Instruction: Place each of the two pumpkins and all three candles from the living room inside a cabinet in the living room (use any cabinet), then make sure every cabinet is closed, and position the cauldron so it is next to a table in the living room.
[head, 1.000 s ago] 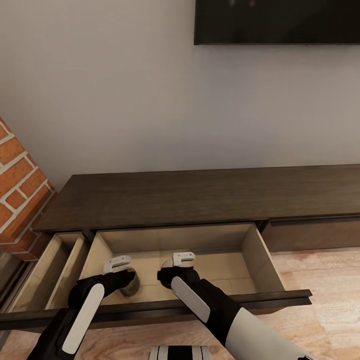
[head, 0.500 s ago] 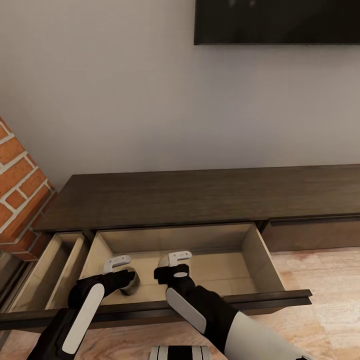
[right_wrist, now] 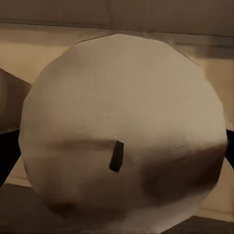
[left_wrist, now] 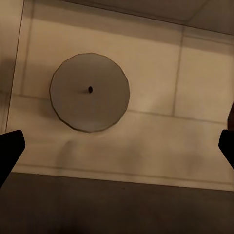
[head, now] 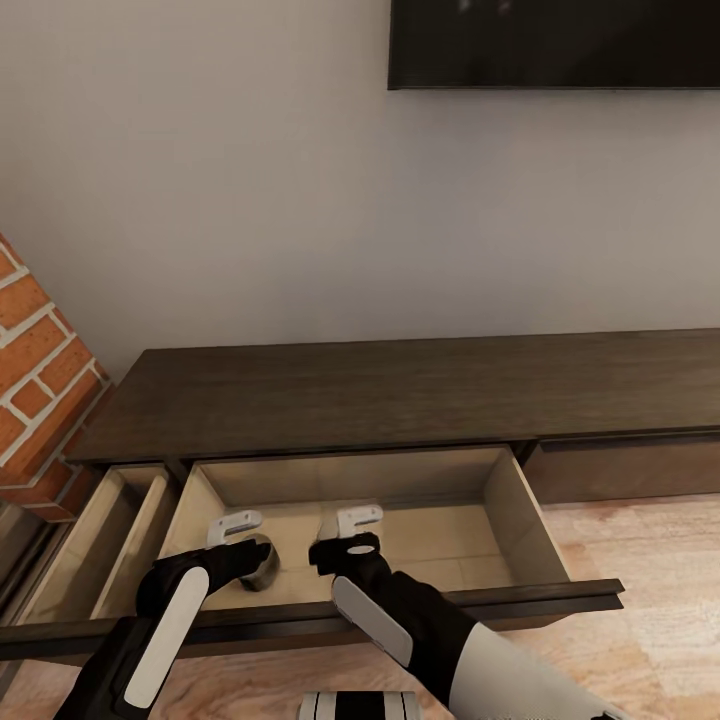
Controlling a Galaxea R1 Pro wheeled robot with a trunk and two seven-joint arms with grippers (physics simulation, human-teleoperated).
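Note:
The dark-brown cabinet (head: 400,395) stands against the wall with its middle drawer (head: 505,510) pulled out, pale beige inside. Both my grippers reach down into it. My left gripper (head: 250,556) hangs open above a pale round candle (left_wrist: 90,92) that stands on the drawer floor, its dark wick showing; the fingertips (left_wrist: 9,146) sit wide apart. My right gripper (head: 335,548) is shut on another pale candle (right_wrist: 117,131), which looms large between its dark fingertips (right_wrist: 7,156). Pumpkins, cauldron and table are out of view.
A second narrow drawer (head: 110,530) at the left is also pulled out. The drawer front (head: 620,468) to the right is shut. A brick wall (head: 40,380) rises at the left, a dark screen (head: 555,45) hangs on the wall above, and wooden floor (head: 640,620) lies at the right.
My right gripper has sunk lower into the drawer and shifted slightly left with its candle. The left gripper and the candle under it have stayed put.

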